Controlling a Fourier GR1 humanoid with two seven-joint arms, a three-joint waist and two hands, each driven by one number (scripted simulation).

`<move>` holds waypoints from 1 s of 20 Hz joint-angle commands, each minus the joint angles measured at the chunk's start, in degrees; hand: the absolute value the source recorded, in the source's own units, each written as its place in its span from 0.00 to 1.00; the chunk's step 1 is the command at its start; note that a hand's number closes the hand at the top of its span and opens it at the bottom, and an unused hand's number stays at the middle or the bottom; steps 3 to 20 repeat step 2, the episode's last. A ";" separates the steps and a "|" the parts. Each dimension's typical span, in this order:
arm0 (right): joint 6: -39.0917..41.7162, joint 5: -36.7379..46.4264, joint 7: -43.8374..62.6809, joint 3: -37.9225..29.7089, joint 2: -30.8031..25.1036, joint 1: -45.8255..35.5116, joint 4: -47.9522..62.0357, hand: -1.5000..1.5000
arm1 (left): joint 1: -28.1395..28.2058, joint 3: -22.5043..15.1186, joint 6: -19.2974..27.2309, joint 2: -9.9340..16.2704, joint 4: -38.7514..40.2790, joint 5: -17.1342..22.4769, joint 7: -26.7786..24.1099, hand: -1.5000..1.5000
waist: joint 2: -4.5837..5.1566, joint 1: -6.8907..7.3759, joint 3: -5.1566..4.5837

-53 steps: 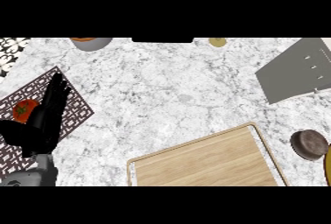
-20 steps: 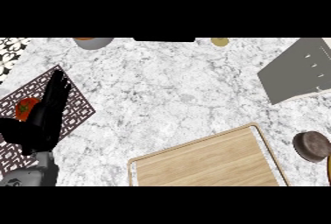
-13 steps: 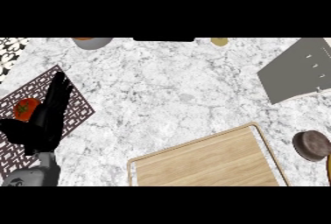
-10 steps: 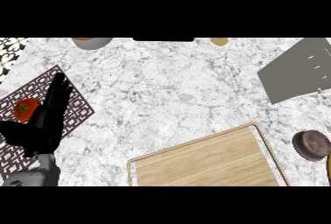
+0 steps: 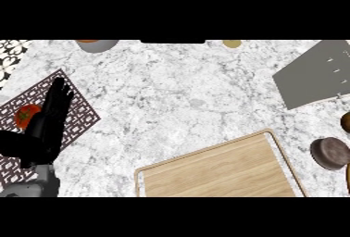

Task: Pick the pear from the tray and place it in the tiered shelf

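Wooden board (image 5: 219,171) midway, grey shelf (image 5: 314,74) possibly beyond

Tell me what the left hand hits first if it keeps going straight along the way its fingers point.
Probably the grey bowl at the top edge of the view. The left hand points up the view and slightly right; past its fingertips lies the patterned tray's edge, then bare marble counter. The red-orange fruit sits beside it, off that line.
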 commanded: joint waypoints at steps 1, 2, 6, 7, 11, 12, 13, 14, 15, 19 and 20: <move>2.49 -0.75 -2.14 -0.72 0.09 3.05 -0.55 0.00 | -0.96 0.46 0.03 0.08 0.72 0.18 -0.16 0.50 | -0.03 -0.15 -0.05; 4.67 -0.87 -2.62 -0.83 -0.76 3.68 -0.85 0.00 | -0.41 0.48 0.10 0.03 -0.18 0.37 0.42 0.50 | -0.08 -0.16 0.06; 4.67 -0.87 -2.62 -0.83 -0.76 3.68 -0.85 0.00 | -0.41 0.48 0.10 0.03 -0.18 0.37 0.42 0.50 | -0.08 -0.16 0.06; 4.67 -0.87 -2.62 -0.83 -0.76 3.68 -0.85 0.00 | -0.41 0.48 0.10 0.03 -0.18 0.37 0.42 0.50 | -0.08 -0.16 0.06; 4.67 -0.87 -2.62 -0.83 -0.76 3.68 -0.85 0.00 | -0.41 0.48 0.10 0.03 -0.18 0.37 0.42 0.50 | -0.08 -0.16 0.06; 4.67 -0.87 -2.62 -0.83 -0.76 3.68 -0.85 0.00 | -0.41 0.48 0.10 0.03 -0.18 0.37 0.42 0.50 | -0.08 -0.16 0.06; 4.67 -0.87 -2.62 -0.83 -0.76 3.68 -0.85 0.00 | -0.41 0.48 0.10 0.03 -0.18 0.37 0.42 0.50 | -0.08 -0.16 0.06; 4.67 -0.87 -2.62 -0.83 -0.76 3.68 -0.85 0.00 | -0.41 0.48 0.10 0.03 -0.18 0.37 0.42 0.50 | -0.08 -0.16 0.06; 4.67 -0.87 -2.62 -0.83 -0.76 3.68 -0.85 0.00 | -0.41 0.48 0.10 0.03 -0.18 0.37 0.42 0.50 | -0.08 -0.16 0.06; 4.67 -0.87 -2.62 -0.83 -0.76 3.68 -0.85 0.00 | -0.41 0.48 0.10 0.03 -0.18 0.37 0.42 0.50 | -0.08 -0.16 0.06; 4.67 -0.87 -2.62 -0.83 -0.76 3.68 -0.85 0.00 | -0.41 0.48 0.10 0.03 -0.18 0.37 0.42 0.50 | -0.08 -0.16 0.06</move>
